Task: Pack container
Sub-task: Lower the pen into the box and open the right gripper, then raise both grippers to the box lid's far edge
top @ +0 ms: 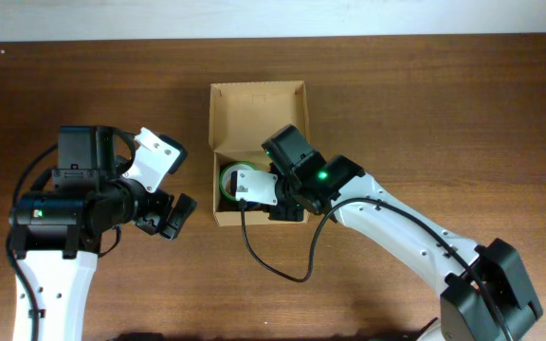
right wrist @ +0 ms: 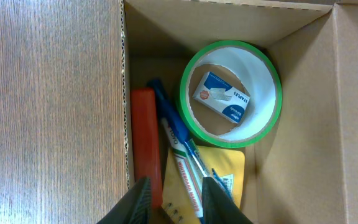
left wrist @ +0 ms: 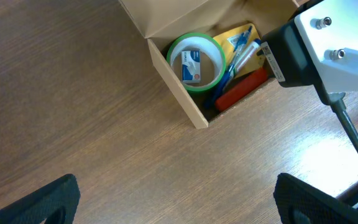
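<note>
Container: the container (top: pixel 259 118) sits mid-tabletop (top: pixel 425 95), its long axis running 9 to 3 o'clock in the overhead view.
Lid: the flap (top: pixel 258 92) is hinged at the 12 o'clock side and is open, not yet tucked in.
Right claw: the right claw (right wrist: pixel 178 186) hangs over the container's 3 o'clock part. Its fingers are narrowly parted and grip nothing, with the blue pen (right wrist: pixel 173 137) lying below the gap.
Left claw: the left claw (top: pixel 176 216) is at 9 o'clock of the container, apart from it. It is spread wide and empty.
Key relation: the flap lies toward 12 o'clock from the right claw, across part of the box's width. The right arm is the nearer one, being already over the box.
Contents, 9 o'clock part: a green tape roll (right wrist: pixel 263 81) lies flat with a small staples box (right wrist: pixel 222 97) inside its ring.
Contents, 3 o'clock part: a red item (right wrist: pixel 145 137), the blue pen and a yellow box (right wrist: pixel 225 165) lie along the long axis. The red one is against the side wall.
Likely step: packing looks near done, and closing the flap seems to be what is left.
Risk: the right arm has to lift clear before the flap can fold down.
</note>
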Robot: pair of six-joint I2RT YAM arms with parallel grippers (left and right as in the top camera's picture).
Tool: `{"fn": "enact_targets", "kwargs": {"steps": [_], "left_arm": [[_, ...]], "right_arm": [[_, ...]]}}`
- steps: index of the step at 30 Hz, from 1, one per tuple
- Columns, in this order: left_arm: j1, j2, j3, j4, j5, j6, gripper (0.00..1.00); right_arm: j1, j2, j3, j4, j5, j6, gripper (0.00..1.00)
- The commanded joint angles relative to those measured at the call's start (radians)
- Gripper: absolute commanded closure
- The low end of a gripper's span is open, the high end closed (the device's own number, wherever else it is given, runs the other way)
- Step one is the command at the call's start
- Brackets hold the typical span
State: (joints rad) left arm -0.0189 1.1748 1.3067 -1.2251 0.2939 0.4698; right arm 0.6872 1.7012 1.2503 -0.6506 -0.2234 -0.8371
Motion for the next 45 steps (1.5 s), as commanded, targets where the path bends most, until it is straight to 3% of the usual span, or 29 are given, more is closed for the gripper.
{"fn": "enact_targets", "kwargs": {"steps": [1,5,9,16,24,29,34,38,45], "left_arm": [[0.006,0.003,0.000,0.002,-0.003,-0.009,0.00],[0.006,0.003,0.000,0.002,-0.003,-0.009,0.00],[0.006,0.003,0.000,0.002,-0.003,-0.009,0.00],[0.006,0.003,0.000,0.002,-0.003,-0.009,0.00],[0.006,0.003,0.000,0.002,-0.005,-0.007,0.00],[0.006,0.003,0.000,0.002,-0.136,0.002,0.00],[0.006,0.003,0.000,0.002,-0.142,0.002,0.00],[0.006,0.003,0.000,0.003,-0.256,0.002,0.00],[0.006,0.003,0.000,0.003,-0.257,0.002,0.00]], "right_arm": [[0.006,0.006,0.008,0.000,-0.009,0.018,0.72],[0.006,-0.009,0.040,0.000,-0.009,0.142,0.73],[0.006,-0.037,0.116,-0.001,-0.010,0.284,0.96],[0.006,-0.105,0.253,-0.007,-0.009,0.489,0.96],[0.005,-0.191,0.272,-0.056,-0.008,0.510,0.96],[-0.009,-0.203,0.272,-0.135,0.059,0.601,0.96],[-0.095,-0.203,0.272,-0.221,0.108,0.769,0.96],[-0.198,-0.203,0.272,-0.306,0.100,0.858,0.96],[-0.315,-0.203,0.272,-0.395,0.078,0.872,0.96]]}}
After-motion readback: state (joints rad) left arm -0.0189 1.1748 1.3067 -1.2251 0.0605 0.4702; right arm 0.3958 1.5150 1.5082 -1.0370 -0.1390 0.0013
